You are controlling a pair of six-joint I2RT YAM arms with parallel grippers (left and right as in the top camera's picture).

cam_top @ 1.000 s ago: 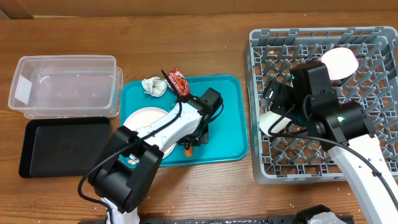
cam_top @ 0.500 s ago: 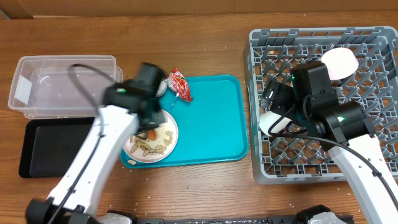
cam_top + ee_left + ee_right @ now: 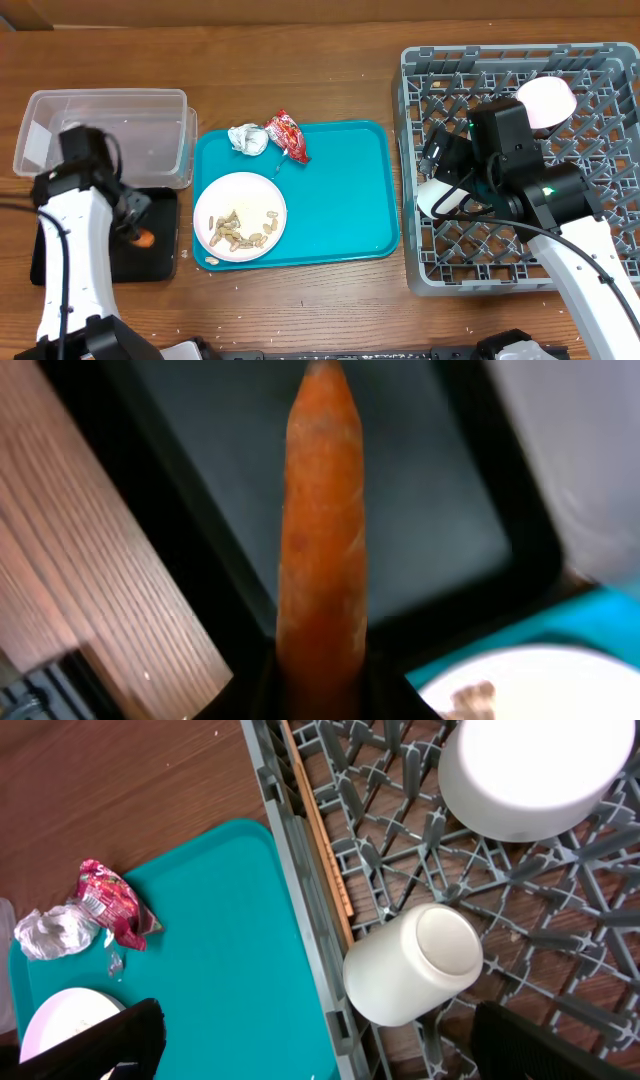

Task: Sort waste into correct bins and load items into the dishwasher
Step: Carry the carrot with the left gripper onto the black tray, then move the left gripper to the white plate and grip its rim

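Observation:
My left gripper (image 3: 138,232) is shut on an orange carrot (image 3: 320,530) and holds it over the right part of the black tray (image 3: 70,245). The carrot also shows in the overhead view (image 3: 143,238). A white plate (image 3: 240,216) with food scraps lies on the teal tray (image 3: 350,215). A crumpled white wrapper (image 3: 246,138) and a red wrapper (image 3: 286,133) lie at the teal tray's far edge. My right gripper (image 3: 320,1050) is open above a white cup (image 3: 412,963) lying in the grey dish rack (image 3: 600,75). A white bowl (image 3: 530,770) sits deeper in the rack.
A clear plastic bin (image 3: 105,135) stands at the far left, behind the black tray. A wooden chopstick (image 3: 318,830) lies along the rack's left wall. Crumbs lie on the table in front of the teal tray.
My left arm has swung from the teal tray leftward over the plate to the black tray, carrying the carrot. The right arm has not moved.

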